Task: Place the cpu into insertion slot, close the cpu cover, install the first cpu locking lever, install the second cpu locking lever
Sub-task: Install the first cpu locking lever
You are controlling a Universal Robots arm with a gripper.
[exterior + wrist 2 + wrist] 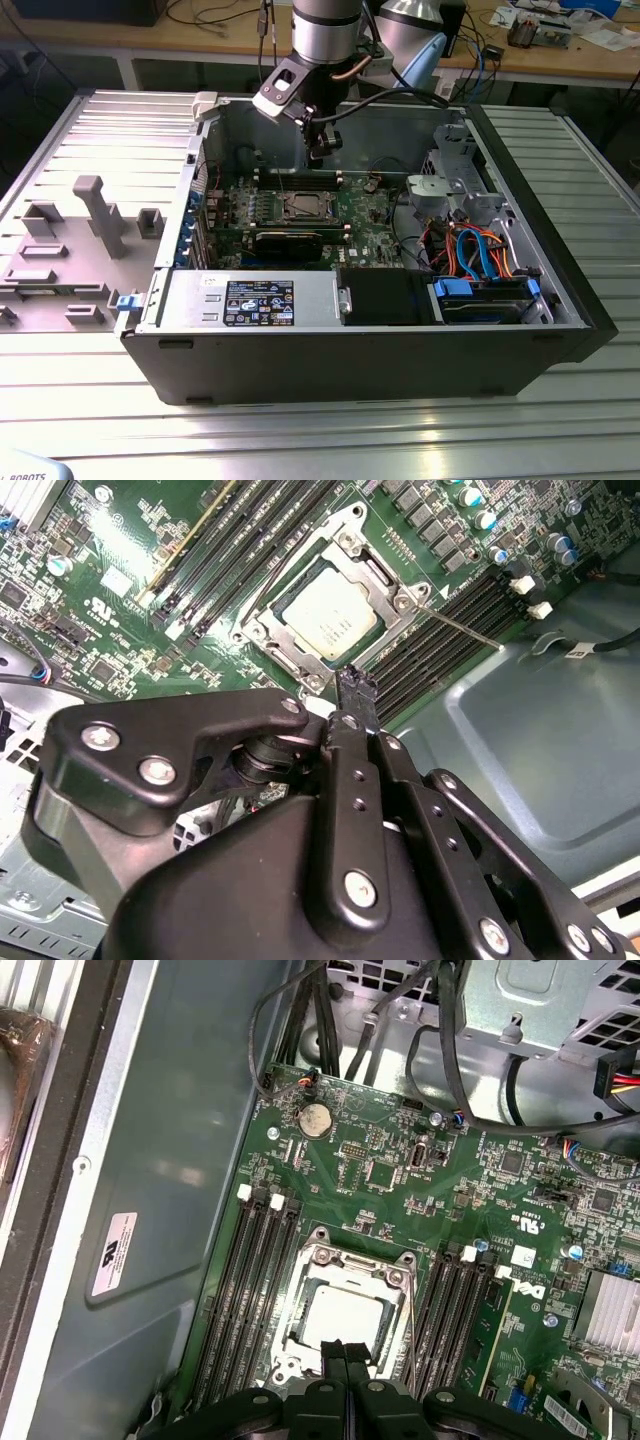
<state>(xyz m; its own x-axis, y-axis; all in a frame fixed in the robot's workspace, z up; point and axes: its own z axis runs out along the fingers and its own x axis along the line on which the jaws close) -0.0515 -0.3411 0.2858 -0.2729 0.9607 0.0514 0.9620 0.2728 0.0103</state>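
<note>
gripper [345,1356] fingers clenched together, nothing held, tips well above socket edge. cpu [345,1322] seated in insertion slot [296,1312]; cpu cover [350,1271] flat around it. one lever rod [460,627] juts over memory slots [440,630].

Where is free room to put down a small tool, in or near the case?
Free: the ribbed table in front of the computer case, and past it on the exterior view's right. Crowded: motherboard, orange and blue cables.
</note>
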